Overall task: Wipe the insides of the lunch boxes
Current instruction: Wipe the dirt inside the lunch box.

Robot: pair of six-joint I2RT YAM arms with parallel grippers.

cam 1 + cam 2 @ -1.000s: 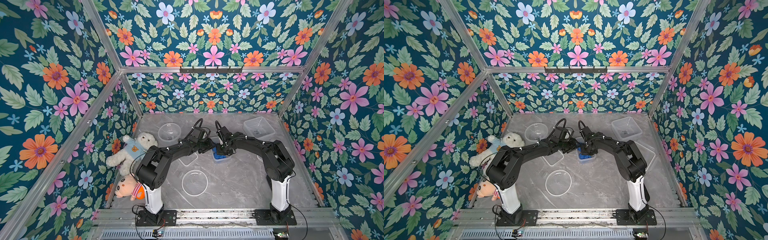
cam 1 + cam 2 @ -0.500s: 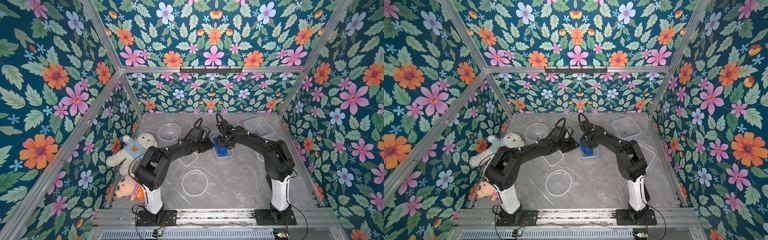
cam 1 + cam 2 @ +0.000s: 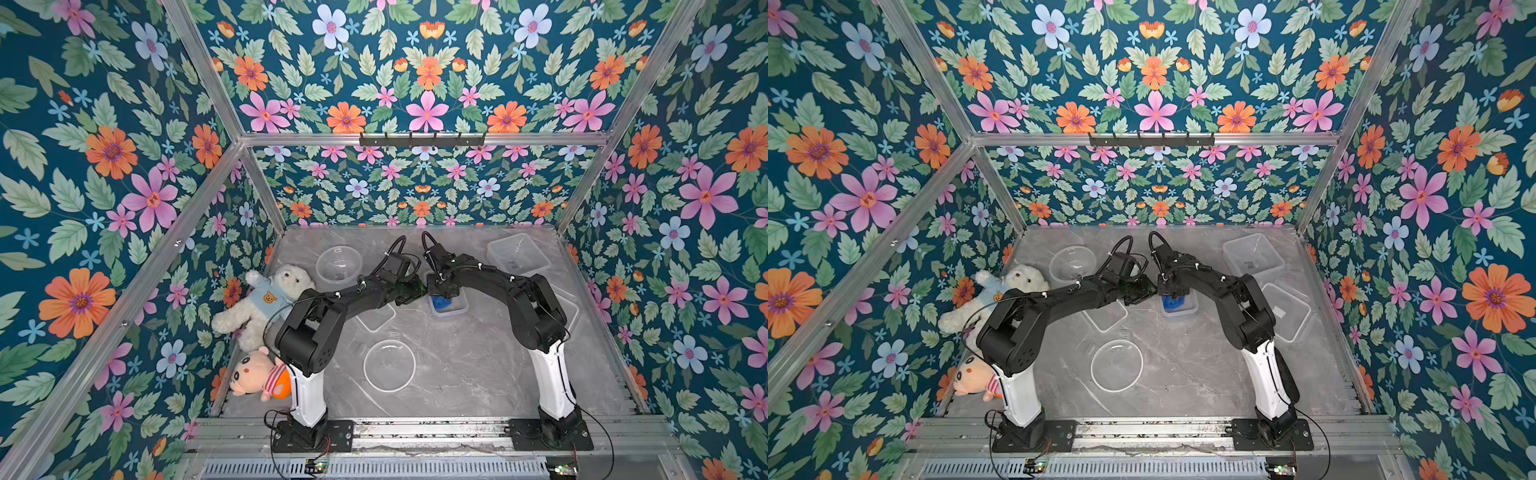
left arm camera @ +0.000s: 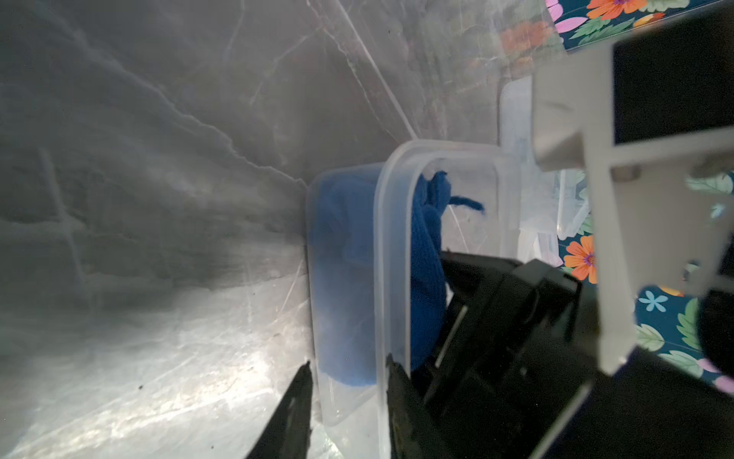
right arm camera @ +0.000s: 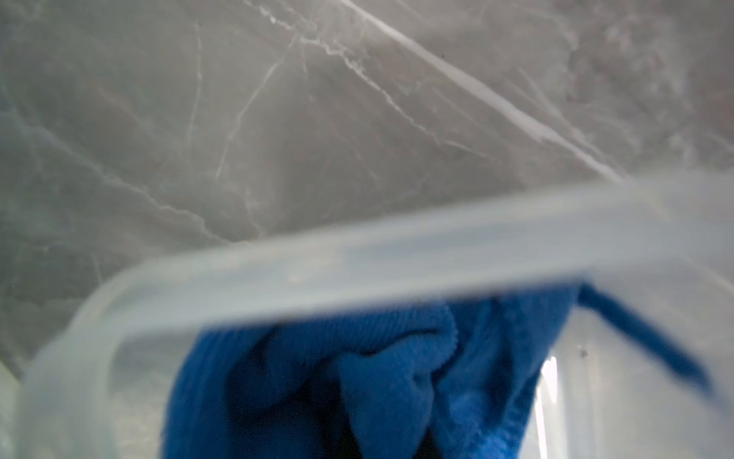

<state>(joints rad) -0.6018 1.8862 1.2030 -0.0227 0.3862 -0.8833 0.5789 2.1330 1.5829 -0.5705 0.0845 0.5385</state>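
Observation:
The small rectangular lunch box (image 3: 452,311) (image 3: 1183,311) (image 4: 391,222) stands mid-table with a blue cloth (image 3: 441,303) (image 3: 1172,303) (image 4: 427,258) (image 5: 357,377) bunched inside it. My right gripper (image 3: 441,294) reaches down into this box, shut on the cloth; its fingertips are buried in the folds. My left gripper (image 3: 422,289) (image 4: 347,365) straddles the box's near wall, one finger outside and one inside, still part open. The large square lunch box (image 3: 517,255) (image 3: 1252,253) sits at the back right. The round lunch box (image 3: 338,266) (image 3: 1071,264) sits at the back left.
A round clear lid (image 3: 389,365) lies at the front middle, a rectangular lid (image 3: 376,318) under the left arm, and a square lid (image 3: 1287,311) under the right arm. A white plush bear (image 3: 270,299) and a pink doll (image 3: 257,374) lie along the left wall.
The right gripper has shifted the cloth a little toward the back inside the small box, then slightly forward again. The left jaws have narrowed on the box wall.

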